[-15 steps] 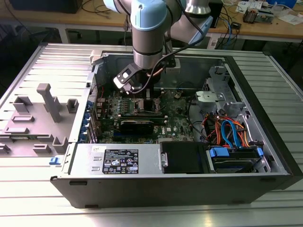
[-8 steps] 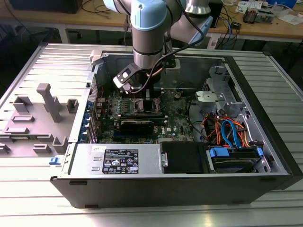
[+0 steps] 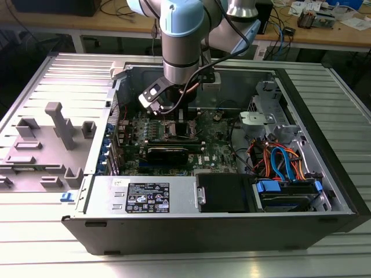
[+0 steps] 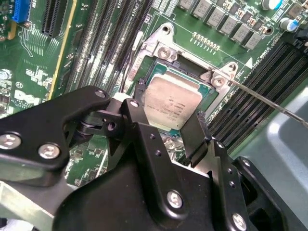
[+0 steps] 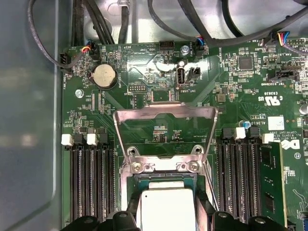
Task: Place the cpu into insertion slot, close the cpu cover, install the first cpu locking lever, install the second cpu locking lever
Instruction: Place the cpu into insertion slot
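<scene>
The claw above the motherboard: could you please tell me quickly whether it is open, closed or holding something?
Claw: closed on the cpu, holding it at the socket; the cpu cover stands open.

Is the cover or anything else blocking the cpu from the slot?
Nothing visible does. The cpu cover is swung open, clear of the socket, and the cpu already lies at the socket opening, right at the hand.
</scene>
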Available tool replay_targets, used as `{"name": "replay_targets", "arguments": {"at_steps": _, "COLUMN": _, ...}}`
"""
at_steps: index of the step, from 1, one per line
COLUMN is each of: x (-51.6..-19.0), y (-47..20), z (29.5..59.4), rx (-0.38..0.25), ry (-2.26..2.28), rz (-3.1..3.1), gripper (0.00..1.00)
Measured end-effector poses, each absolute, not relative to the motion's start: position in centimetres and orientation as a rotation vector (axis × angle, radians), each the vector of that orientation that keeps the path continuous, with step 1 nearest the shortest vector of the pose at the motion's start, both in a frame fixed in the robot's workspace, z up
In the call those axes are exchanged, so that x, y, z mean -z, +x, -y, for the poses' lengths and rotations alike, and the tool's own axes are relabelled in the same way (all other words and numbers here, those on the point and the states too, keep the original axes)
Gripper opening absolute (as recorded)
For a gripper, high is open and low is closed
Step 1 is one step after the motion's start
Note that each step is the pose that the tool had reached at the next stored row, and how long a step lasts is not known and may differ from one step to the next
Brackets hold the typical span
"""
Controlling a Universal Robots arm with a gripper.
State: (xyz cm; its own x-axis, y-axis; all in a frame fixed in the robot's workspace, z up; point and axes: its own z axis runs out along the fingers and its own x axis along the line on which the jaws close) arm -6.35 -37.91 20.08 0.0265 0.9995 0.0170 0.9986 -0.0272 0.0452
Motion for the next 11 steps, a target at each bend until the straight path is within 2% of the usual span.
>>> {"name": "replay_targets", "arguments": {"at_steps": 11, "x": -20.06, "y": -6.34, "z": 37.89, "rx": -0.067, "ry": 2.235, "rz": -2.176, "gripper": 0.54}}
